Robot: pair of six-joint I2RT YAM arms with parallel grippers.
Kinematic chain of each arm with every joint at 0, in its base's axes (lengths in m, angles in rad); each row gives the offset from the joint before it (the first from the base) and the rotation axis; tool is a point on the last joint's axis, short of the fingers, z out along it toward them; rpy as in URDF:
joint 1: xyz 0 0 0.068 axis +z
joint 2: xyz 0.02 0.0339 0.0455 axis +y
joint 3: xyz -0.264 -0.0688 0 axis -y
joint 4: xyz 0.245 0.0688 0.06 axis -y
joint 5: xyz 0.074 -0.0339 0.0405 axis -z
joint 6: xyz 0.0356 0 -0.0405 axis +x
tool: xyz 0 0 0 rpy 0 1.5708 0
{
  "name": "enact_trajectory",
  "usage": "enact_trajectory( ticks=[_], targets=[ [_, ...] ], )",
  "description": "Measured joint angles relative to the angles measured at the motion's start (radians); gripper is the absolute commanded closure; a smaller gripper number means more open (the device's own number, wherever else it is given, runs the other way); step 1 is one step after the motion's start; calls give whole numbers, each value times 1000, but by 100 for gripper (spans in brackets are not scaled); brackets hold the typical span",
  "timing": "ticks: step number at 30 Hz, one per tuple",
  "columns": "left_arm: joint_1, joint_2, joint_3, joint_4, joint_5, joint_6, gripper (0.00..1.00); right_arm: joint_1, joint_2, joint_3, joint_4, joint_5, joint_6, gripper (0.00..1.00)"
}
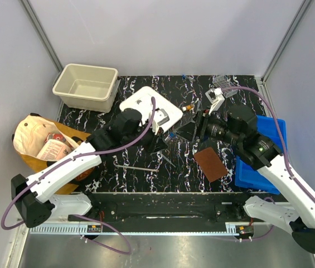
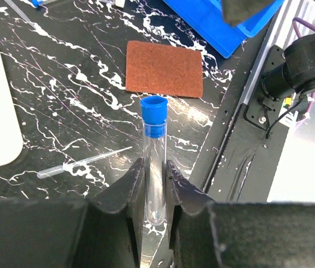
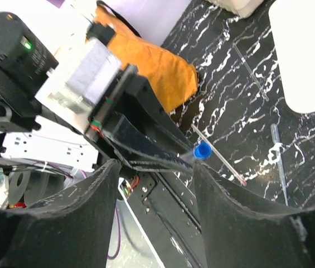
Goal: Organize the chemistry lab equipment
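Observation:
My left gripper is shut on a clear test tube with a blue cap and holds it above the dark marbled table, cap pointing away. In the top view the left gripper faces my right gripper at mid-table. The right gripper is open and empty, its jaws on either side of the left gripper's fingers, with the blue cap by its right finger. A thin rod lies near the front. A clear pipette lies on the table.
A white board lies at the centre back, and a beige bin at the back left. A blue bin stands at the right, with a brown pad beside it. An orange cloth bag sits at the left edge.

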Motion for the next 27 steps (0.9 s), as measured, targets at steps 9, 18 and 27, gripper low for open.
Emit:
enact_trajectory(
  ticks=[9,18,27],
  targets=[
    [-3,-58,-5,19,-11,26,95,2,33,27,-164,-56,-42,46],
    [-6,-63,-12,31,-2,27,95,2,122,37,-169,-106,-32,48],
    [-9,-63,-15,31,7,29,94,2,183,94,-156,-102,-28,59]
  ],
)
